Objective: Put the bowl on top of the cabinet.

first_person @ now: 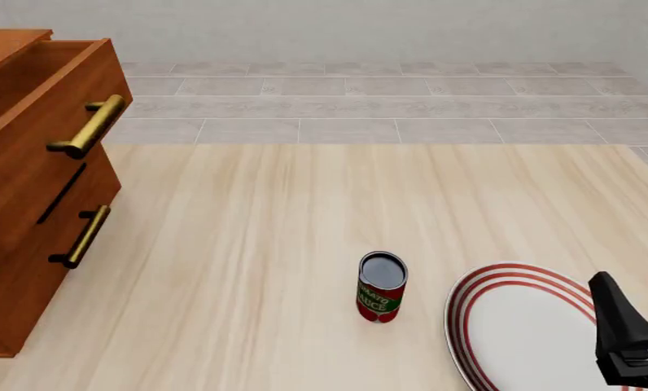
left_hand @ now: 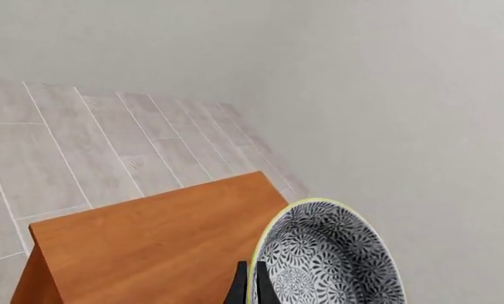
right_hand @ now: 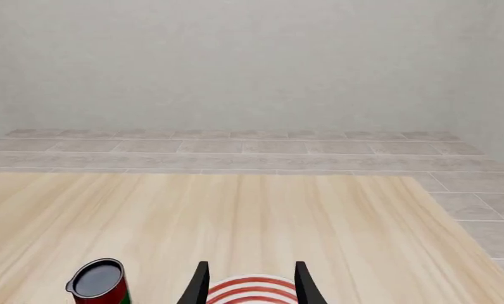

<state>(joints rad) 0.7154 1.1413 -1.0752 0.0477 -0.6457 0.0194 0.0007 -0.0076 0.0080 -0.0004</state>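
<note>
reddish-brown wood of the cabinet [left_hand: 151, 247] fills the lower part of my left wrist view, its flat top facing the camera. my left gripper [left_hand: 250, 285] is clamped on the rim of the bowl [left_hand: 332, 259], one finger inside and one outside; the bowl is carried on edge, its patterned inside facing sideways. it hangs above and just past one edge of the cabinet top, so i judge the coming move is to bring it over the wood and level it. in the front view the cabinet [first_person: 37, 187] stands at the table's left edge; neither bowl nor left arm shows there. my right gripper [right_hand: 249, 282], jaws apart and empty, hovers over the plate [first_person: 519, 326] near the can [first_person: 382, 287].
</note>
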